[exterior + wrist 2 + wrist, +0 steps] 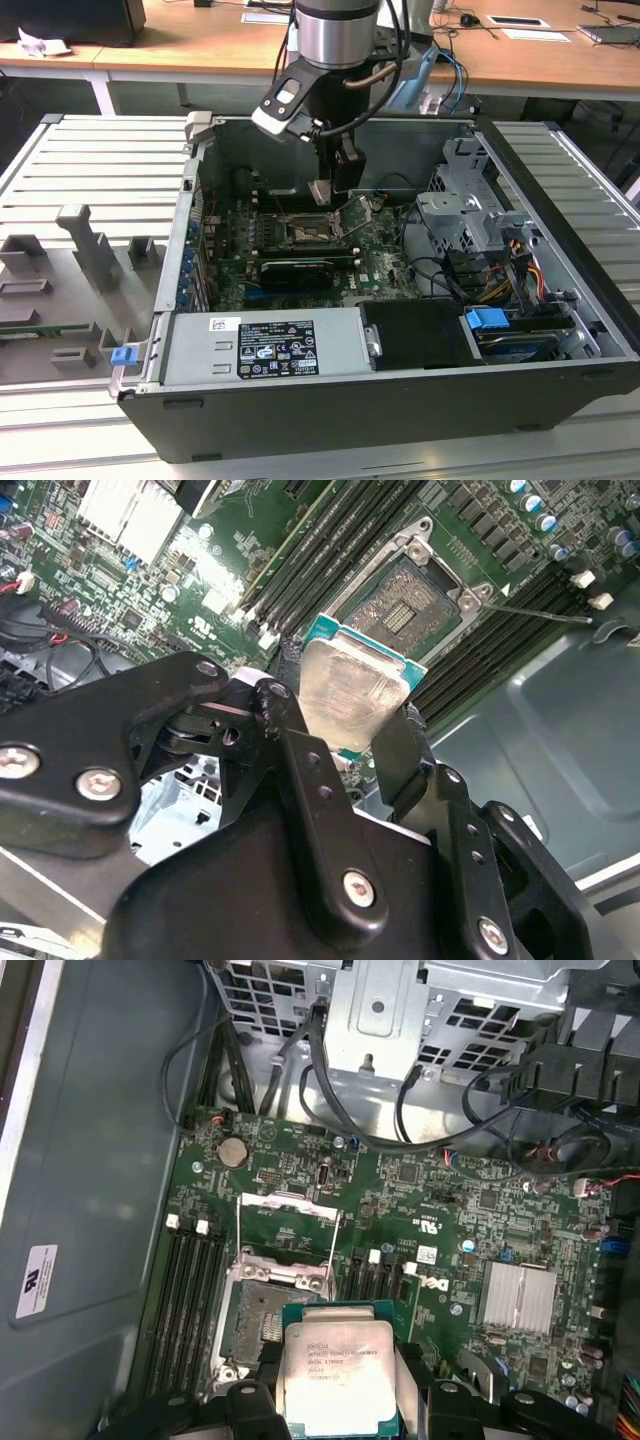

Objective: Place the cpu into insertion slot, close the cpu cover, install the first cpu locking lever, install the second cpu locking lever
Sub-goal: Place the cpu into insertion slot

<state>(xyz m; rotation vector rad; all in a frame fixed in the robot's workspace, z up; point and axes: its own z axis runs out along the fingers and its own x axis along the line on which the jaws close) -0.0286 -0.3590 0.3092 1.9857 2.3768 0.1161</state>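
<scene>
Open computer case [330,420]: lying on its side, with the arm [338,30] reaching down into it from above.

Motherboard [440,1210]: flat on the case floor, directly below the gripper [345,720].

Gripper: suspended above the board, its two black fingers [395,745] closed narrowly on opposite edges of the cpu [337,1375]. No contact with the board is seen.

Memory slots [190,1290]: long black banks on either side of the socket, beneath and to both sides of the fingers.

Insertion slot [262,1320]: below the gripper and just past its fingertips, contact field exposed. In both wrist views the held chip overlaps one edge of the socket.

Cpu cover [288,1198]: swung up and open at one side of the socket, its top edge close to the fingertips.

Cpu: clamped between the fingertips, metal top facing the first wrist view, raised clear of the slot and not seated.
</scene>
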